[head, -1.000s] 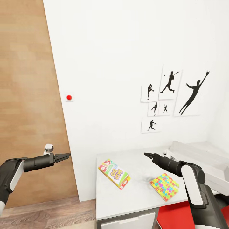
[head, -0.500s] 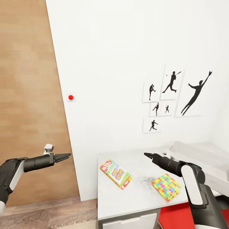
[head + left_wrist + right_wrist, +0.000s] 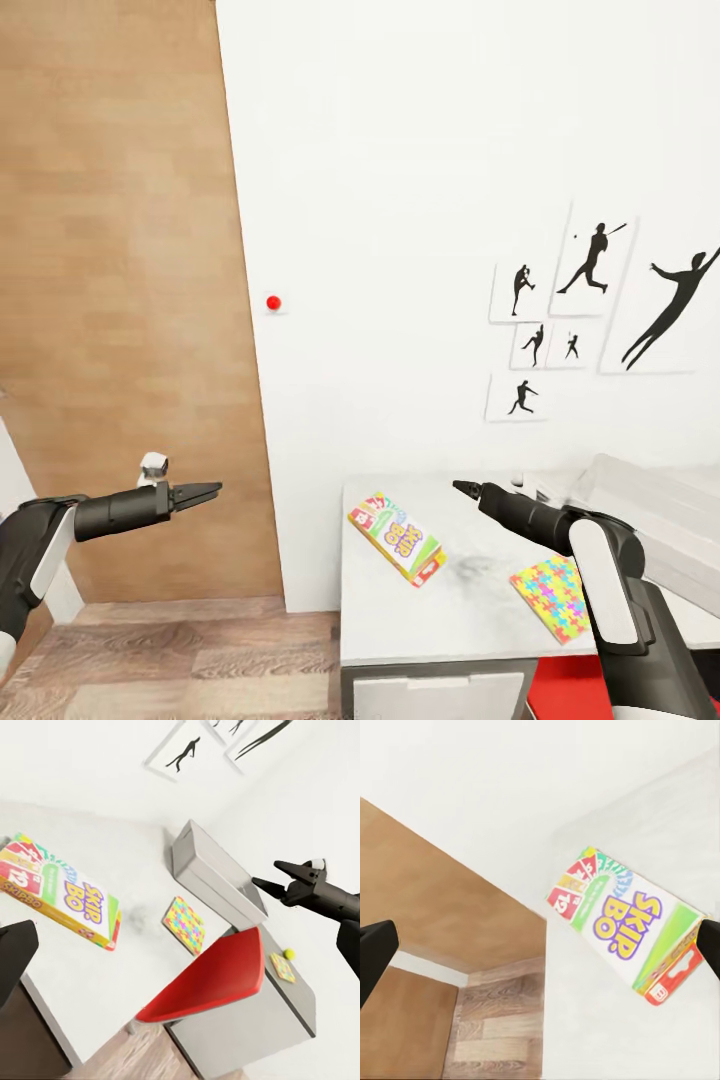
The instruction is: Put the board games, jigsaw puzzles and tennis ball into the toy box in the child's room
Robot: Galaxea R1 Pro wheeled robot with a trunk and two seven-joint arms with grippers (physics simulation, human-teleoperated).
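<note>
A yellow-red-green board game (image 3: 397, 537) lies flat on the light grey table (image 3: 440, 625), and a jigsaw puzzle (image 3: 557, 597) lies to its right. The toy box (image 3: 650, 505) stands at the table's back right. My right gripper (image 3: 461, 487) hovers open above the table between the game and the toy box. My left gripper (image 3: 212, 490) is open in the air left of the table, in front of the wooden door. In the left wrist view, the tennis ball (image 3: 289, 954) and a second jigsaw puzzle (image 3: 282, 967) rest on the dark grey wing. The bed is out of view.
A red chair (image 3: 560, 690) is tucked under the table at the right. A brown wooden door (image 3: 120, 300) stands left of the white wall, which carries sports-silhouette pictures (image 3: 590, 320) and a red button (image 3: 272, 302). Wood-plank floor (image 3: 180, 660) lies left of the table.
The whole picture has shifted right, so the camera has turned left; more of the door shows. Both arms keep their pose, and the things on the table have not moved.
</note>
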